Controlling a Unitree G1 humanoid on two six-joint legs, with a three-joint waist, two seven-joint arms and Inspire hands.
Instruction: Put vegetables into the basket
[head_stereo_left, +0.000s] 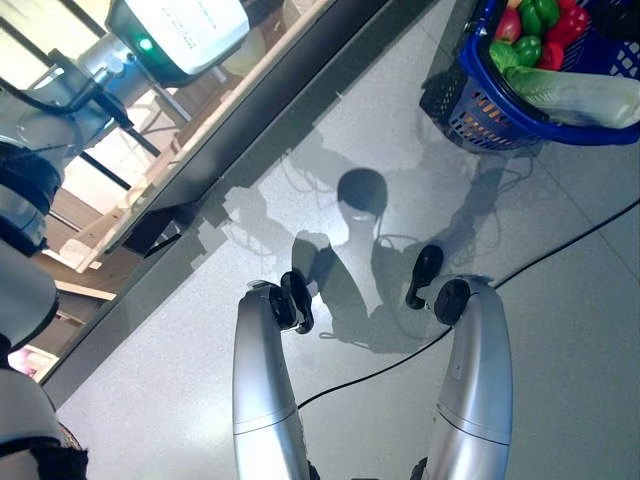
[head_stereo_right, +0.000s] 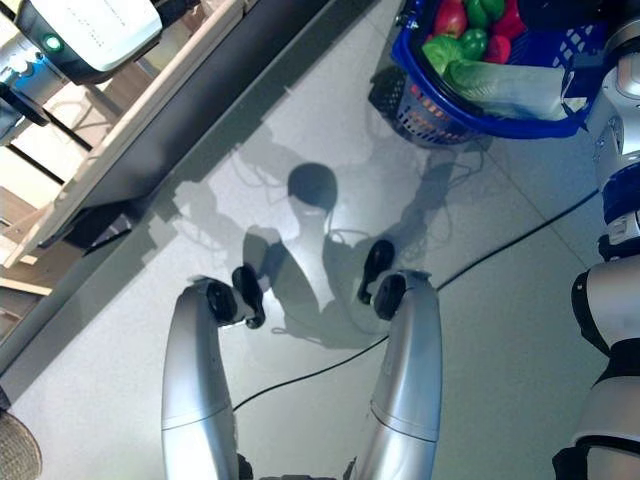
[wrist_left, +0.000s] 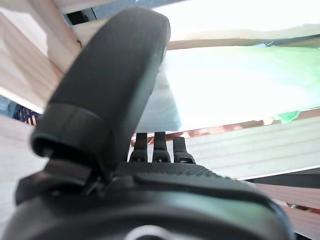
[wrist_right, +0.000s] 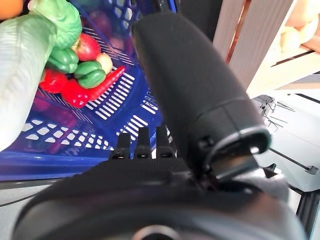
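Several vegetables (wrist_right: 75, 75) (basket (head_stereo_left: 520, 120)), hands empty.

Basket (head_stereo_left: 500, 118): blue plastic, slotted walls. Inside: green peppers (wrist_right: 82, 72), red peppers (wrist_right: 67, 92), red chilli (wrist_right: 107, 82), red-and-pale round item (wrist_right: 87, 47), pale green leafy vegetable (wrist_right: 25, 65). Both hands black: left hand (wrist_left: 110, 95), right hand (wrist_right: 195, 95). Floor (head_stereo_left: 560, 330) pale grey, speckled. Shelf edge (head_stereo_left: 250, 110) dark grey, light wood above.

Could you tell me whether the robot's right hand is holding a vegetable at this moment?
No, the right hand holds nothing; its fingers are straight, and the peppers already lie in the blue basket.
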